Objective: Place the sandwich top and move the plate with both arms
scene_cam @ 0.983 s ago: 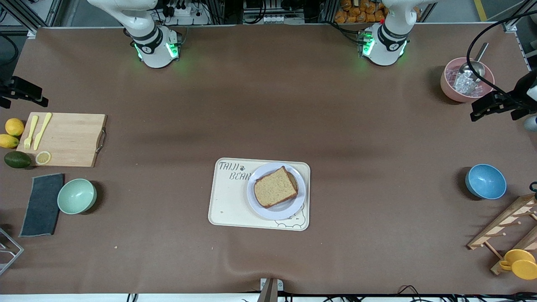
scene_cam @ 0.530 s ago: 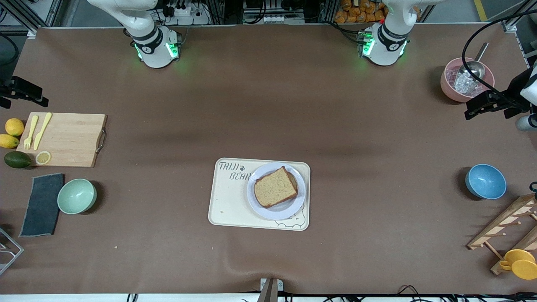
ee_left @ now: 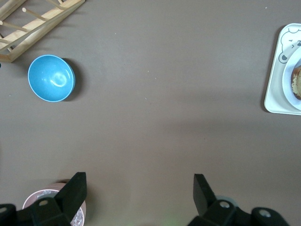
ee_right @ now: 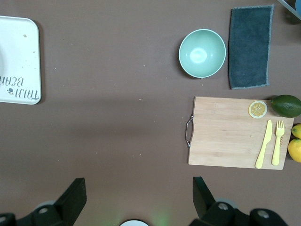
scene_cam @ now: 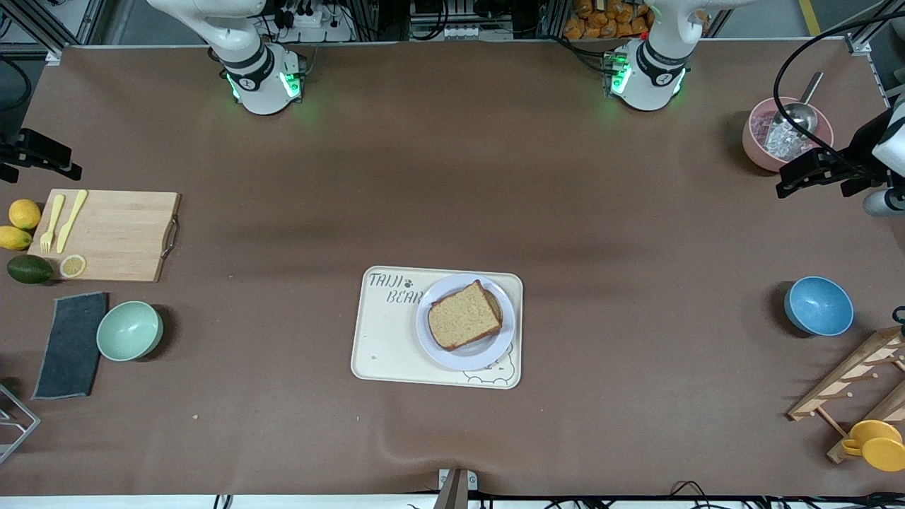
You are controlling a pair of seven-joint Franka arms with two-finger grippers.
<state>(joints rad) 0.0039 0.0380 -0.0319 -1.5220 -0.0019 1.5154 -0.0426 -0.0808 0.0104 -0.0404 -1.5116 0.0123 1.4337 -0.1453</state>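
The sandwich top (scene_cam: 464, 315), a plain brown bread slice, lies on another slice on the pale plate (scene_cam: 459, 360). The plate sits on the cream bear tray (scene_cam: 385, 339) at the table's middle. My left gripper (scene_cam: 813, 174) is up over the table by the pink bowl (scene_cam: 760, 152), open and empty (ee_left: 139, 188). The left wrist view shows the plate's rim (ee_left: 287, 80) and the bread's edge (ee_left: 297, 81). My right gripper (scene_cam: 41, 154) waits above the cutting board's end of the table, open and empty (ee_right: 139, 190).
A blue bowl (scene_cam: 819, 305), a wooden rack (scene_cam: 848, 385) and a yellow cup (scene_cam: 877, 444) are at the left arm's end. A cutting board (scene_cam: 106, 235) with yellow cutlery, lemons, an avocado, a green bowl (scene_cam: 129, 331) and a dark cloth (scene_cam: 71, 345) are at the right arm's end.
My left gripper has shifted a little toward the table's middle, beside the pink bowl. The right arm, plate and bread have not moved.
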